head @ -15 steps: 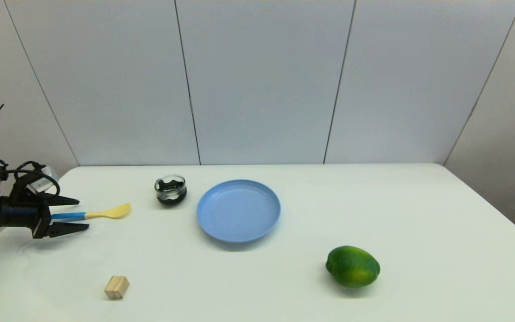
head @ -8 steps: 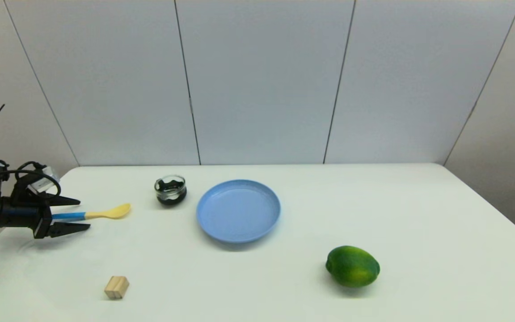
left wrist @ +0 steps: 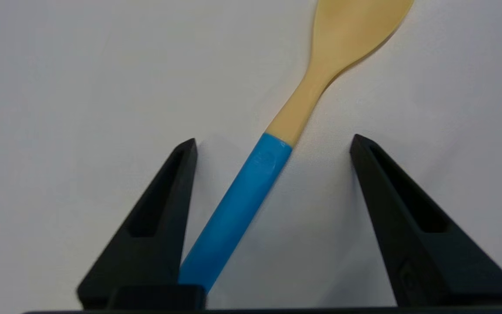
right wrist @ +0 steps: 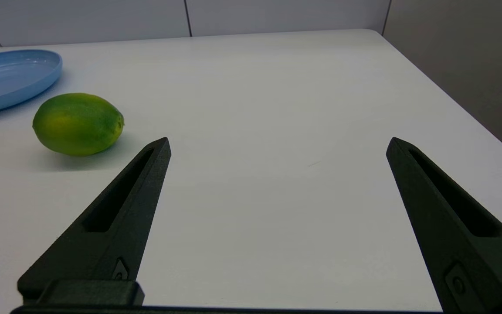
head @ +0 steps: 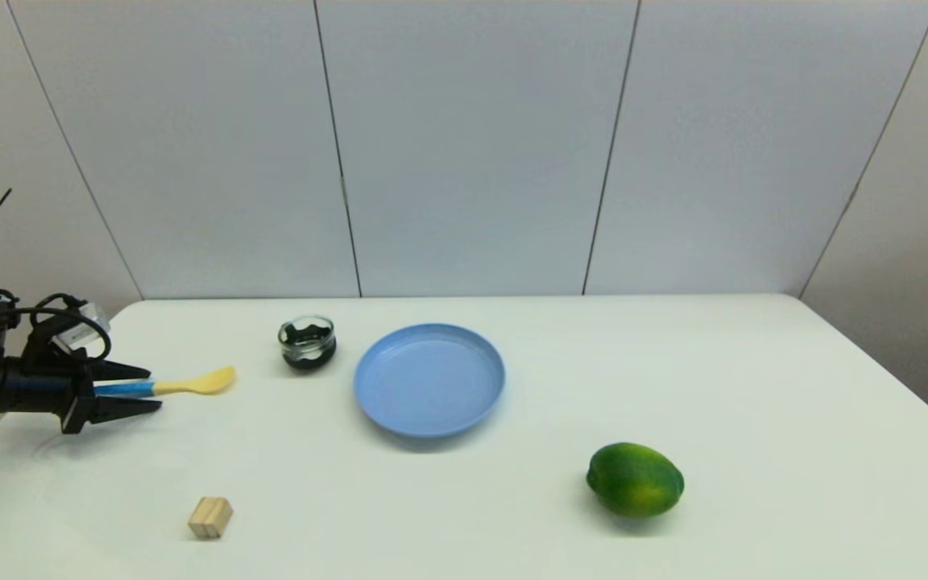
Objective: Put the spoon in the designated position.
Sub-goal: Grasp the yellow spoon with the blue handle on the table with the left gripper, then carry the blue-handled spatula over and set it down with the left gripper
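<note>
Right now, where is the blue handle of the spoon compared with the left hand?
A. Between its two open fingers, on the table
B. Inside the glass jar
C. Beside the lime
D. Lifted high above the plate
A: in the left wrist view the spoon lies on the white table, its blue handle between the spread fingers of the left hand.

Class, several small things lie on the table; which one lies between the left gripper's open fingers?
The spoon: its blue handle lies between the left gripper's open fingers. The wooden block, glass jar and lime lie apart.
</note>
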You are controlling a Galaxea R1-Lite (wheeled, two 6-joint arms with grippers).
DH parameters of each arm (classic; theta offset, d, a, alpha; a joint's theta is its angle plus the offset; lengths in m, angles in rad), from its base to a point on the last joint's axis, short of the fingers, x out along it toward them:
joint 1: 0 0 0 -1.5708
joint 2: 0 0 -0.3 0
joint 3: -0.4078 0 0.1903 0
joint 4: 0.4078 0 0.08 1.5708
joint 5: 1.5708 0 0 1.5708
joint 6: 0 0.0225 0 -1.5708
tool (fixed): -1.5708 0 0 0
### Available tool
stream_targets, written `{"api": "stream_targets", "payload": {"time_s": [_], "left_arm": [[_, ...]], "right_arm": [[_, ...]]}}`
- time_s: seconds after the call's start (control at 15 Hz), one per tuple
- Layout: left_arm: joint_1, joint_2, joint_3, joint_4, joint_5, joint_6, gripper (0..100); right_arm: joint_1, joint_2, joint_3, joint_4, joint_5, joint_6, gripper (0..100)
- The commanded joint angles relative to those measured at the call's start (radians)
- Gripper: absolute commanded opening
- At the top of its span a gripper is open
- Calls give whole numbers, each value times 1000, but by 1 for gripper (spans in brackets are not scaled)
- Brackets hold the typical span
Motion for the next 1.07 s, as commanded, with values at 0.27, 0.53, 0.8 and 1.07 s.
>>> {"api": "stream_targets", "payload": {"time_s": [0.27, 0.53, 0.8, 1.07], "left_arm": [[-1, 1, 1, 3, -3, 7, 0], [-2, -10, -2, 3, -3, 7, 0], [-1, -18, 1, 3, -3, 7, 0], [-1, -16, 4, 5, -5, 7, 0]], "right_arm": [[0, 1, 0, 0, 0, 0, 100], [0, 1, 0, 0, 0, 0, 100], [0, 1, 0, 0, 0, 0, 100], [0, 1, 0, 0, 0, 0, 100]]}}
